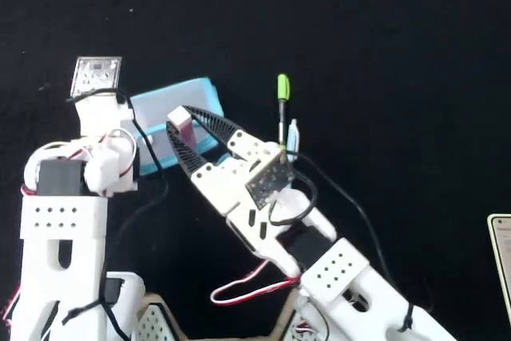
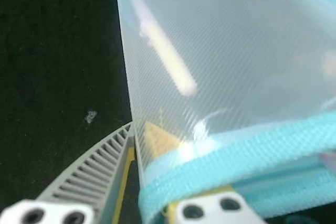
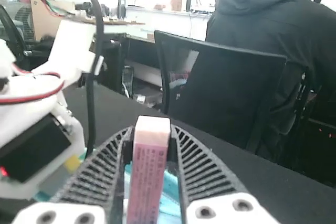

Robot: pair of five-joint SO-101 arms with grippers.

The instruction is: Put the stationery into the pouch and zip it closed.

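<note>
The translucent pouch (image 1: 172,109) with a teal zipper edge is held above the black table, left of centre. My left gripper (image 1: 142,143) is shut on its near-left edge; in the left wrist view the pouch (image 2: 210,66) rises from that gripper (image 2: 152,187), one ribbed finger (image 2: 94,177) beside it. My right gripper (image 1: 181,120) hovers over the pouch, shut on a pink eraser (image 1: 180,122). In the right wrist view the eraser (image 3: 149,166) stands upright in the gripper (image 3: 151,132), with the teal pouch (image 3: 169,187) below. A green-capped pen (image 1: 283,109) and a small pale-blue item (image 1: 293,137) lie right of the pouch.
A phone (image 1: 501,249) lies at the table's right edge. A square tag (image 1: 97,76) sits on top of the left arm. Red and white cables (image 1: 247,285) loop near the right arm's base. The far and right parts of the table are bare black cloth.
</note>
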